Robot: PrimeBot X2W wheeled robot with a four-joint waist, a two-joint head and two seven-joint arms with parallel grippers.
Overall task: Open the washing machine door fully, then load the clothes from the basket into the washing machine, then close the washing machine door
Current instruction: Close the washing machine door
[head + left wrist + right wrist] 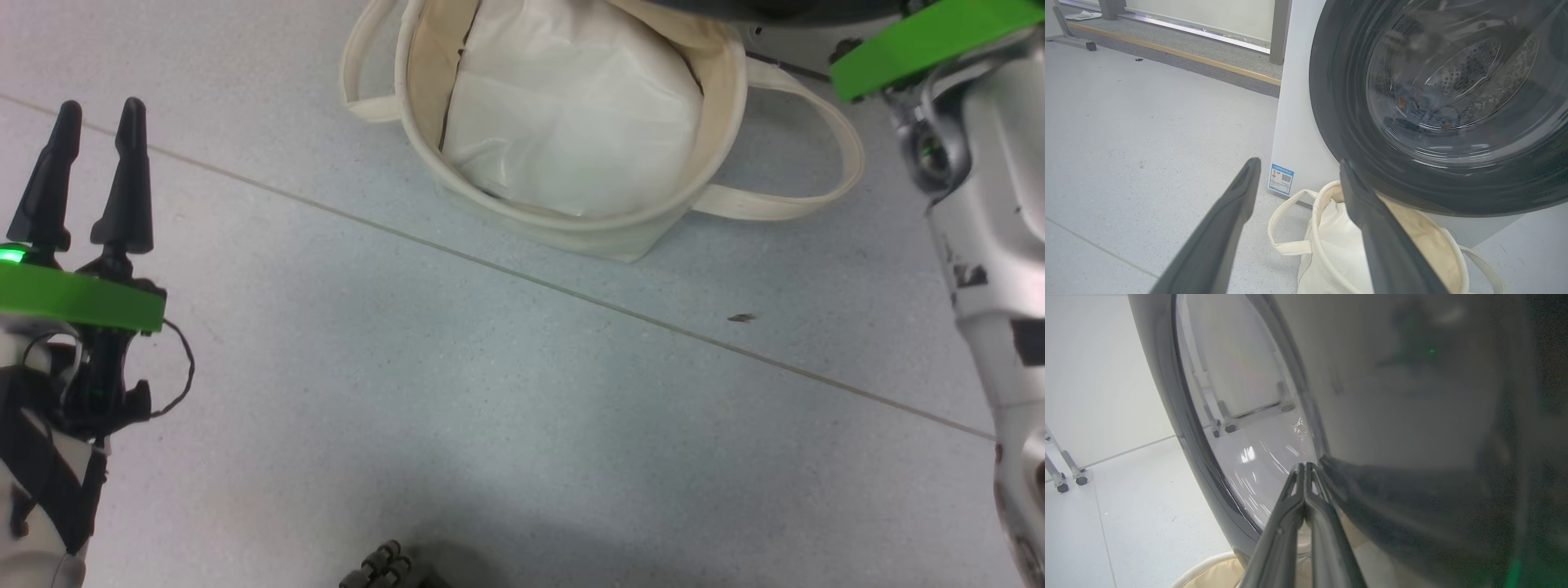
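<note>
Below the washing machine door (1339,102), the cream basket (620,241) stands on the floor (490,392), its white liner showing. Blue clothes (1425,110) lie in the drum behind the glass. The left gripper (100,104) holds its fingers spread above the floor; the right gripper (1305,465) has its fingers pressed together at the door's black ring.

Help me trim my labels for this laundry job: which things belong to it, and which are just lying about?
Belongs to the job:
washing machine
washing machine door
clothes, seen through the door glass
basket

Just lying about:
wheeled metal frame
stray paper
dark speck
</note>
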